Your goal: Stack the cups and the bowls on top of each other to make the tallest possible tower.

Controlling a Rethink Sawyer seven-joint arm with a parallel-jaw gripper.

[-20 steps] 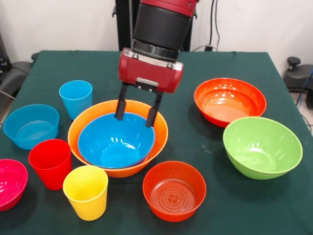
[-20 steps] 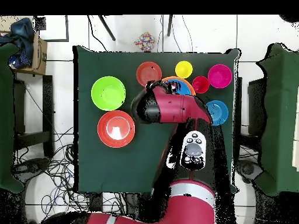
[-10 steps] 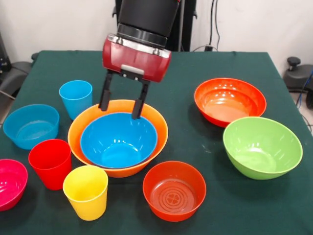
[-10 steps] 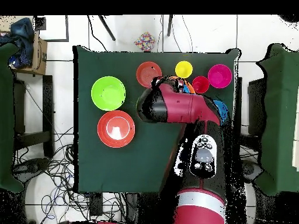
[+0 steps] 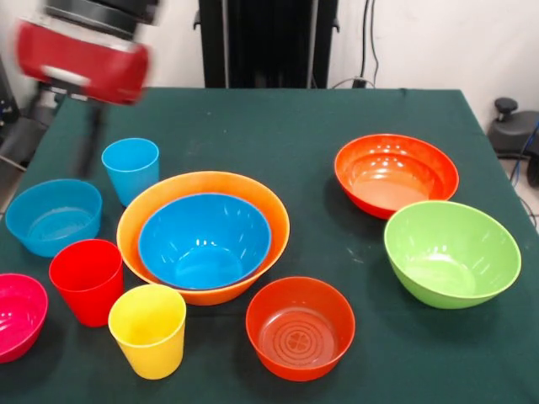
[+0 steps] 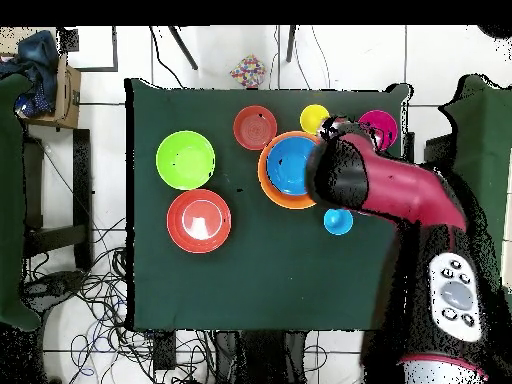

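My end effector (image 5: pixel 84 139) hovers above the red cup; its opening I cannot tell. That cup looks light, stiff and slick. I'd pinch its rim.

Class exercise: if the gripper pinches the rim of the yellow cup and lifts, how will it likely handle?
The yellow cup looks like thin plastic, so probably light and slightly flexible at the rim. Its glossy, tapered wall may slip in a side pinch. It stands upright on its narrower base, so a sideways nudge could tip it, and then it could roll in an arc.

We see bright, even light. Glare spots the glossy blue plastic bowl (image 5: pixel 205 240). Motion smears the red gripper (image 5: pixel 84 139) by the tabletop's far-left corner.
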